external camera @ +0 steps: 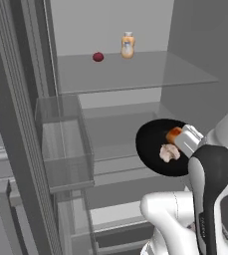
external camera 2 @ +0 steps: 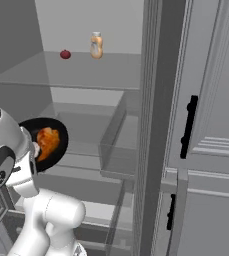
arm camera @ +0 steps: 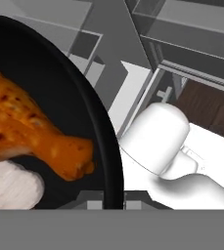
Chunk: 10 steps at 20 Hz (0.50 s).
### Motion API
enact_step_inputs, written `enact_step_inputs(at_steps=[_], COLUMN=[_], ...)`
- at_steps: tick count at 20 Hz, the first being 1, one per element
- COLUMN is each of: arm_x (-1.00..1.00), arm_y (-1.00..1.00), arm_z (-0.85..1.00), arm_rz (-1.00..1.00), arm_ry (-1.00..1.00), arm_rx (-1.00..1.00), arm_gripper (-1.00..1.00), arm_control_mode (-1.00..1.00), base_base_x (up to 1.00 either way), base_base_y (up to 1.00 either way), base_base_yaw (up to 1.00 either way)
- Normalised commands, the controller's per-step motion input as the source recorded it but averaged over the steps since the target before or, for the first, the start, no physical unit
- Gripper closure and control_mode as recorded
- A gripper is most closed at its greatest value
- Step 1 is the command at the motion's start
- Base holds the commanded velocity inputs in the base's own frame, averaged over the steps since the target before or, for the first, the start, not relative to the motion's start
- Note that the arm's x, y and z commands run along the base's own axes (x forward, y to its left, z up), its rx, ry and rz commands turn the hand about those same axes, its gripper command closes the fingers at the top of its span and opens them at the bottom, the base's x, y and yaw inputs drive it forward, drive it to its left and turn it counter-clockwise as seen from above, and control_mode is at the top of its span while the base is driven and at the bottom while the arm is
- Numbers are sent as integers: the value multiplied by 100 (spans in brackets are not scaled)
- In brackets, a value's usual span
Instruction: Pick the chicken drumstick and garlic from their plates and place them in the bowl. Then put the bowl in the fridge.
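Observation:
My gripper (arm camera: 114,197) is shut on the near rim of the black bowl (arm camera: 79,97). The bowl hangs tilted in front of the open fridge (external camera: 135,72), level with its middle glass shelf. The orange-brown chicken drumstick (arm camera: 30,132) lies in the bowl, with the pale garlic (arm camera: 11,188) beside it. The left base view shows the bowl (external camera: 153,144), the drumstick (external camera: 174,133) and the garlic (external camera: 169,153) at the end of my hand (external camera: 187,142). From the right base view, the bowl (external camera 2: 62,150) and drumstick (external camera 2: 48,141) peek past my arm. The plates are out of view.
On the fridge's upper glass shelf stand a small dark red fruit (external camera: 98,57) and an orange jar (external camera: 128,46). A clear drawer (external camera: 65,144) juts out at the left. Grey cabinet doors with a black handle (external camera 2: 188,127) stand right of the fridge.

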Motion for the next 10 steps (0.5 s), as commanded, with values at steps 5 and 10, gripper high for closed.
enact_step_inputs(at_steps=[5, 10], arm_x=[0, 80], arm_y=[0, -6], arm_z=[0, -20], arm_rz=[0, 0], arm_ry=[0, 0], arm_rx=[0, 0], arm_gripper=[100, 100], arm_control_mode=[100, -100], base_base_x=[35, 0], base_base_y=[0, 0], base_base_yaw=[0, 0])
